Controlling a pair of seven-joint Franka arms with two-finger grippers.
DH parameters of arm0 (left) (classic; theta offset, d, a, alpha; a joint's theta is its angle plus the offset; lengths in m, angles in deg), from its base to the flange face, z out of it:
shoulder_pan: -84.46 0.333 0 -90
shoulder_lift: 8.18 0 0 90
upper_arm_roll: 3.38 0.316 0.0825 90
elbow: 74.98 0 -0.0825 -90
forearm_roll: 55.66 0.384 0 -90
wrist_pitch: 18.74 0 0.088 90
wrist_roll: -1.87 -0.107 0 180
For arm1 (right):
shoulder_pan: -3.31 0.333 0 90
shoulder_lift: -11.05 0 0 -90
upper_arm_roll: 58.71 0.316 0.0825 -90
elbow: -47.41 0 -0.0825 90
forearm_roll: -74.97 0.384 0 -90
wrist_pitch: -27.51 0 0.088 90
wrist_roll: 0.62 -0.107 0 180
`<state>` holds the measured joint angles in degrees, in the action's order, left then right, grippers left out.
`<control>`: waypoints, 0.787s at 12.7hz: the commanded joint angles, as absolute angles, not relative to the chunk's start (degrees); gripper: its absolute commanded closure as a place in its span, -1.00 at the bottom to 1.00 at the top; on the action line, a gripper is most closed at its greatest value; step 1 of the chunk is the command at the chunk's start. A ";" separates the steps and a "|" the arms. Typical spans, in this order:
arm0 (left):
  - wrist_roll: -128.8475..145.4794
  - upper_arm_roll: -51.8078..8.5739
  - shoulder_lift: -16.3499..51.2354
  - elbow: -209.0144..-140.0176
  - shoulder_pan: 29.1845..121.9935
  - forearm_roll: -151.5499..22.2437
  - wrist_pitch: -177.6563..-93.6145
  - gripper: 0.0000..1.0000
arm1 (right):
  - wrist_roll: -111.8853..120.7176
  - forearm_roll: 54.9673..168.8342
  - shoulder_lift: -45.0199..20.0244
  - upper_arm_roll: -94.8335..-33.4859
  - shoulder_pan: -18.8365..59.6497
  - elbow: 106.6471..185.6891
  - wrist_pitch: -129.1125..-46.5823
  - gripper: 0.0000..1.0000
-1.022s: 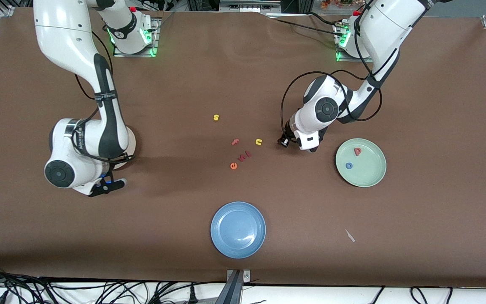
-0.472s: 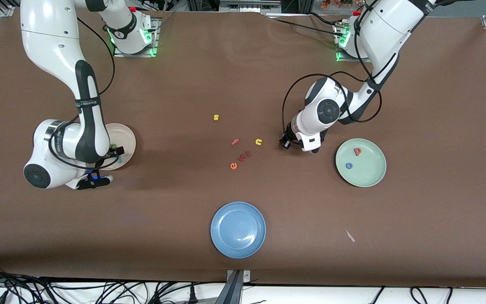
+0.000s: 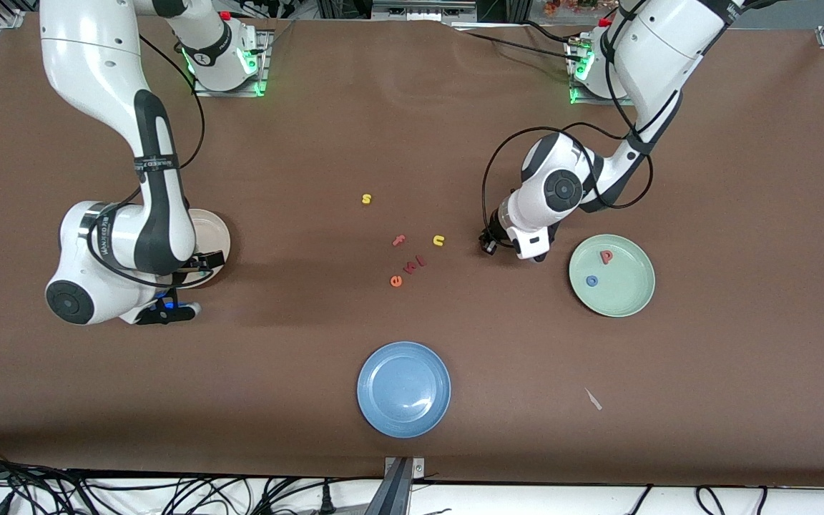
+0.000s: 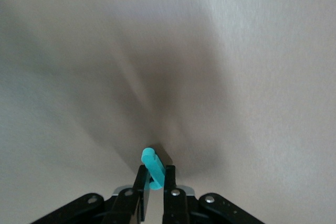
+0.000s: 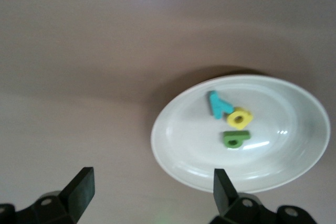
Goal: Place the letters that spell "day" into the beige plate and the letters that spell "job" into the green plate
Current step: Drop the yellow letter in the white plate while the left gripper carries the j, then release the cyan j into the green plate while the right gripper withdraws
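The right arm covers most of the beige plate in the front view, hiding the three letters that lie in it; the right wrist view shows them clearly. The left gripper shows just beyond its own wrist housing in the front view. In the left wrist view the lower edge crops its fingers, which mask the base of the teal letter, leaving its shape unreadable. A pale scrap near the front edge of the desk is too small to identify.

The right gripper now stands open over the beige plate; the left gripper pinches the teal j beside the green plate.
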<state>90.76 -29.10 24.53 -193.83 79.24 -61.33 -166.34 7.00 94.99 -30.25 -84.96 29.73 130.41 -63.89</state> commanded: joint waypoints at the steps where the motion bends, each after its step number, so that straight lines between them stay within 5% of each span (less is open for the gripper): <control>1: 90.46 -27.64 20.30 -191.98 79.80 -57.46 -157.64 1.00 | -0.07 95.71 -29.12 -85.16 32.91 129.85 -61.44 -1.00; 6: 83.46 -27.64 20.30 -183.01 82.78 -44.94 -136.62 1.00 | -5.35 95.10 -26.58 -83.95 34.34 129.67 -61.61 -1.00; 10: 66.69 -27.46 20.56 -182.21 91.38 -44.42 -135.54 1.00 | -8.26 86.87 -12.53 -63.33 17.24 143.53 -72.75 -1.00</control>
